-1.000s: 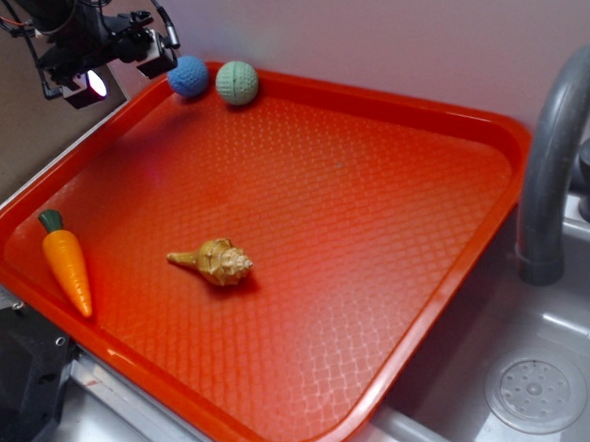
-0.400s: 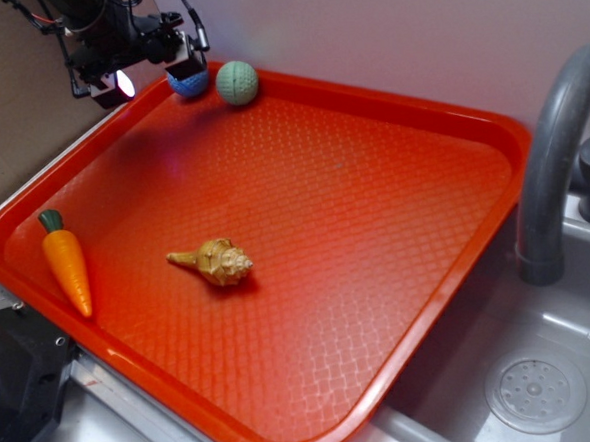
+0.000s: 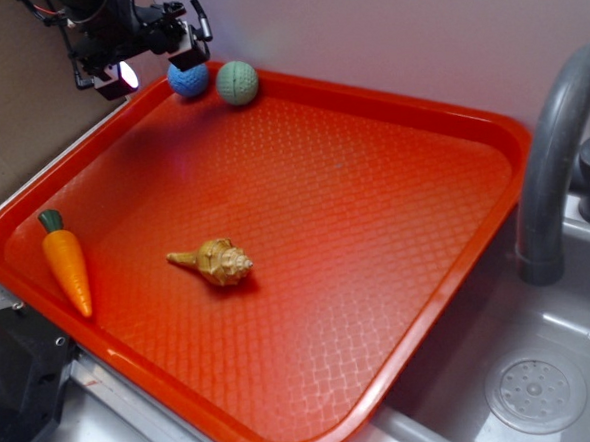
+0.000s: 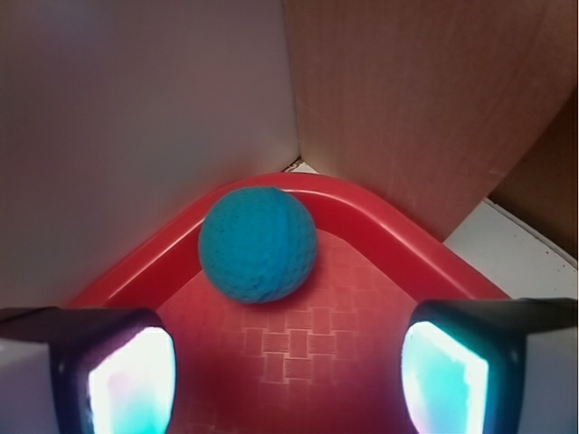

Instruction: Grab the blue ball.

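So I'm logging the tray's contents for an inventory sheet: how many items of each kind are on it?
Balls: 2, the blue ball and the green ball
Toy carrots: 1, the carrot
Shells: 1, the conch shell
Total: 4 on the red tray

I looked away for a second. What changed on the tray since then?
The claw moved right along the tray's far edge and now hovers open over the blue ball, not yet gripping it. The blue ball, green ball, carrot and shell stayed put.
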You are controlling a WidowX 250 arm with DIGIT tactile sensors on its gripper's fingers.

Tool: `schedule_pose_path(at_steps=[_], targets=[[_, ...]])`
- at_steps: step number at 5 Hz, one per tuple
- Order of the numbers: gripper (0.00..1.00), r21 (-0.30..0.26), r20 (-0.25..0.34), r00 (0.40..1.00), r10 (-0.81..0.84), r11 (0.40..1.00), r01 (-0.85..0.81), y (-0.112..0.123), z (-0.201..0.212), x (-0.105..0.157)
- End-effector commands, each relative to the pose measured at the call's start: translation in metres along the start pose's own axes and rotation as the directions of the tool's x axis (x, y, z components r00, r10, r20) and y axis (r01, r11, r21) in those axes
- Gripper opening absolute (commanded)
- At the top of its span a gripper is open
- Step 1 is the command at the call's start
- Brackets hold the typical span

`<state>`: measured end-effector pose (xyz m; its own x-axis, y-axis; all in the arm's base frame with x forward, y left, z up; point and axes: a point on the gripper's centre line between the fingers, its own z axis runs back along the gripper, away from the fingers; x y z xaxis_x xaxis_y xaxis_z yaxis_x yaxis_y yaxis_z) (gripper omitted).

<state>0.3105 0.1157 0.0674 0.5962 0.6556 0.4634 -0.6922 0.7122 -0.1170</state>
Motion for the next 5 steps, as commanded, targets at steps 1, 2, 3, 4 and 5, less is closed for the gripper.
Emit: schedule_pose_path(at_steps=[1,2,3,4,5], targets=[[1.00,0.010,0.045,0.999,0.029,1.000,-0.029,-0.002,-0.004,0.030],[1.00,0.033,0.055,0.998,0.031,0.999,-0.033,0.002,-0.011,0.035],[1.00,0.039,0.045,0.999,0.031,0.999,-0.032,0.008,-0.015,0.035],[1.00,0.052,0.048,0.999,0.017,0.998,-0.020,0.009,-0.018,0.032],[1.00,0.065,0.041,0.999,0.010,0.998,-0.012,0.009,-0.023,0.030]])
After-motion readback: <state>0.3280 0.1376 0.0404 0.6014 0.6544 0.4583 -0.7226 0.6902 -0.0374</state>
